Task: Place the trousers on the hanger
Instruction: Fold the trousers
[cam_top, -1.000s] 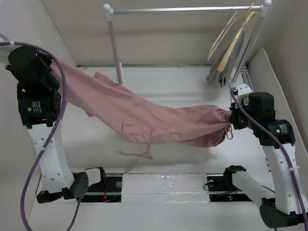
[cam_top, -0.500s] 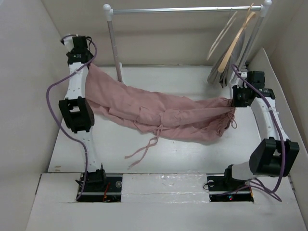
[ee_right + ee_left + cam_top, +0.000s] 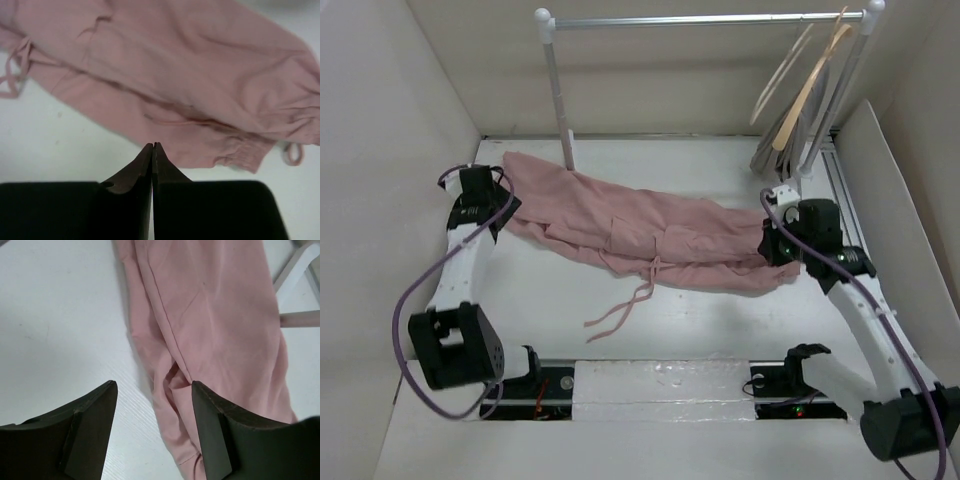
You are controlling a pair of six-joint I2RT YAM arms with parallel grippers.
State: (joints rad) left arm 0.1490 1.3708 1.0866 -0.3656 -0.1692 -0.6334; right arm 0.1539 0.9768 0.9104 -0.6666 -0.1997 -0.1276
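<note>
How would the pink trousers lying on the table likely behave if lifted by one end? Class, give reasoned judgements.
Probably floppy: the trousers lie flat in soft folds and creases, so they would likely sag and drape rather than hold shape. Likely light for their size, since the fabric looks thin. The loose drawstrings would probably dangle and might snag.

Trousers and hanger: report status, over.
Left gripper open, empty. Right gripper shut, nothing seen pinched. Trousers flat on table, hanger bare on rail. Rack post stands at the leg ends.
</note>
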